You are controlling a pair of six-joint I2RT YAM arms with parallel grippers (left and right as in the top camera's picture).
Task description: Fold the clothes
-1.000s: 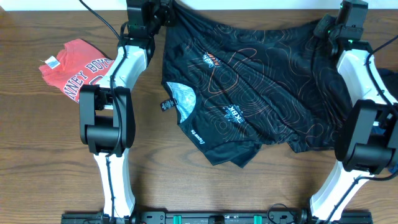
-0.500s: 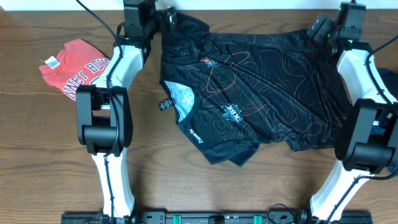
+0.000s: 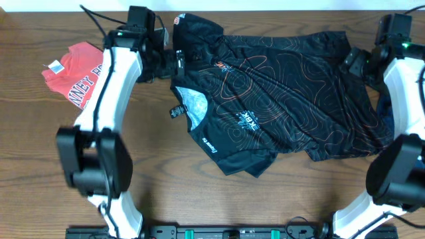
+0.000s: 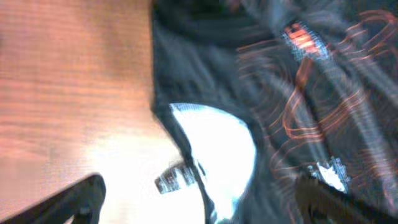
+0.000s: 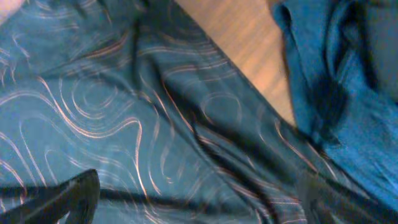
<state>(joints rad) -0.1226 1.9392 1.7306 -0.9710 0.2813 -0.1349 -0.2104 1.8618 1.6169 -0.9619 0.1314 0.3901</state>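
Hovering over black shirt (image 3: 279, 99), left gripper (image 4: 205, 202) released at one side, right gripper (image 5: 199, 202) released opposite.

The black shirt (image 3: 279, 99) has thin orange contour lines and small white lettering, and a pale blue-white patch (image 3: 196, 105) inside its collar. The red shirt (image 3: 76, 73) has white letters and a light blue tag (image 3: 54, 66). The table (image 3: 26, 172) is brown with wood grain.

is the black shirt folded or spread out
Spread out: the black shirt lies open and wrinkled across the table, only its upper left corner bunched over itself.
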